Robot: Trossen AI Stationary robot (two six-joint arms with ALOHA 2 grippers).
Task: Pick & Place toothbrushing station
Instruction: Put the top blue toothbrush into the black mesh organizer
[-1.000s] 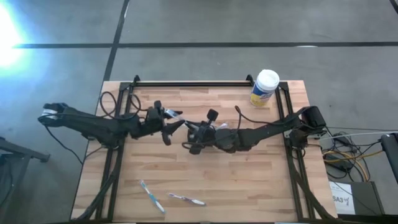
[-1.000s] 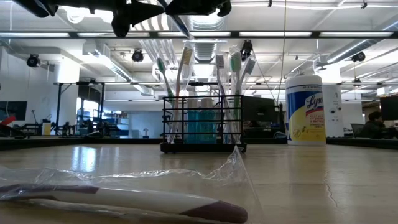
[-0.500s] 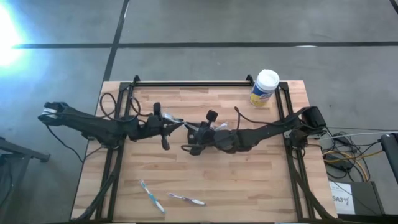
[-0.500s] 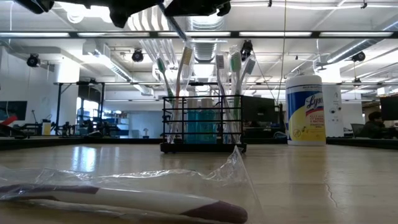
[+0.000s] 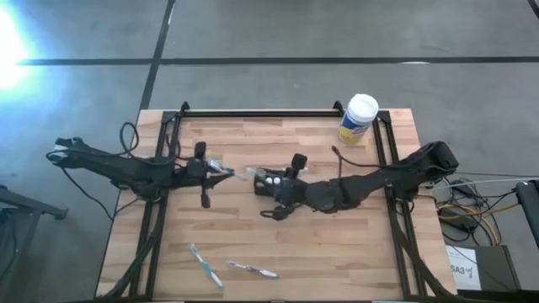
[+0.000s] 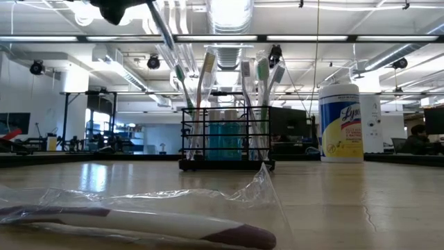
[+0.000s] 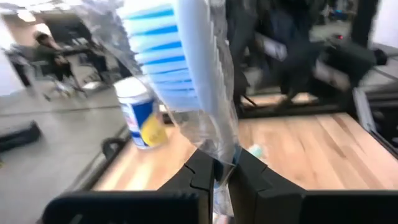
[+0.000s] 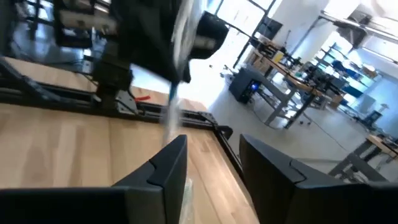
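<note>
Clamped tight, my left gripper (image 7: 216, 167) pinches a toothbrush (image 7: 193, 68) sheathed in crinkly clear plastic, its blue and white bristles filling the left wrist view. From above, my right gripper (image 5: 266, 187) hovers mid-table beside the left one, high above pale wooden planks (image 5: 337, 244); two more wrapped toothbrushes (image 5: 227, 268) lie at the near edge. At table height, the black wire-mesh holder box (image 6: 225, 139) stands upright, bristling with toothbrushes, left of a round yellow-labelled canister (image 6: 340, 122). My right wrist view shows its dark fingers (image 8: 163, 163) parted, holding nothing.
</note>
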